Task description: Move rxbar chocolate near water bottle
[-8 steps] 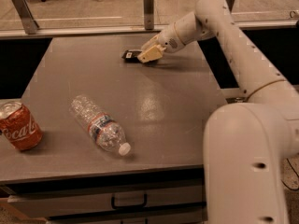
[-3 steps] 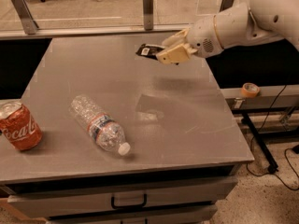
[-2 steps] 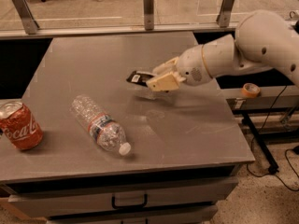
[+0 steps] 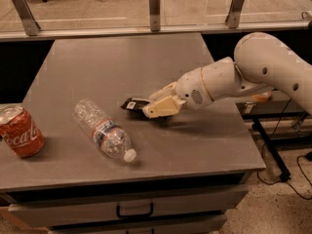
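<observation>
Right now you're letting go of the rxbar chocolate (image 4: 131, 104) at its right end, with the gripper (image 4: 148, 106) opening. It's sitting low at the table (image 4: 97, 62), just right of the water bottle (image 4: 103, 134) and apart from it; I can't tell if it's touching down. It's looking light, thin and slightly bendy with a slick wrapper, so you're wanting a pinch across the flat faces, well onto the bar. The Coca-Cola can (image 4: 19, 130) is standing far left.
</observation>
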Available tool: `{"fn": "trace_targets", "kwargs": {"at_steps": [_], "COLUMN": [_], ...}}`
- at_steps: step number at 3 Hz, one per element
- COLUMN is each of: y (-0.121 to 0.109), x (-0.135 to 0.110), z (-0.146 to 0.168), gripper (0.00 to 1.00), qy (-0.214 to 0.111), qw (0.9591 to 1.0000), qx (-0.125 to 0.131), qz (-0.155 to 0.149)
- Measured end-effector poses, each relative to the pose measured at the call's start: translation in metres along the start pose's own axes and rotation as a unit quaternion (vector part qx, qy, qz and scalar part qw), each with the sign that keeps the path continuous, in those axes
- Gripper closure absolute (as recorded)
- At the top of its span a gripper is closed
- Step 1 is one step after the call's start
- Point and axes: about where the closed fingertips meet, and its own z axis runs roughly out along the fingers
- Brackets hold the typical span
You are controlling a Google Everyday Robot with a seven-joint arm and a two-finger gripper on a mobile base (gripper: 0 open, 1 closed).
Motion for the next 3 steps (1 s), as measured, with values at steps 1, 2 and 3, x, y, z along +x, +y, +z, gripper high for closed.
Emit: {"fn": "trace_targets", "kwargs": {"at_steps": [1,2,3], "y": [0.033,0.053,0.054], "x": [-0.005,-0.008,-0.014], "z": [-0.007,-0.013,-0.018], "gripper": [0.28,0.06,0.00], "qy": [0.009,0.018,0.028], "qw": [0.9991,0.9981,0.9985], "qx": [-0.031,-0.038,-0.031], "qz": [0.027,0.045,0.036]}}
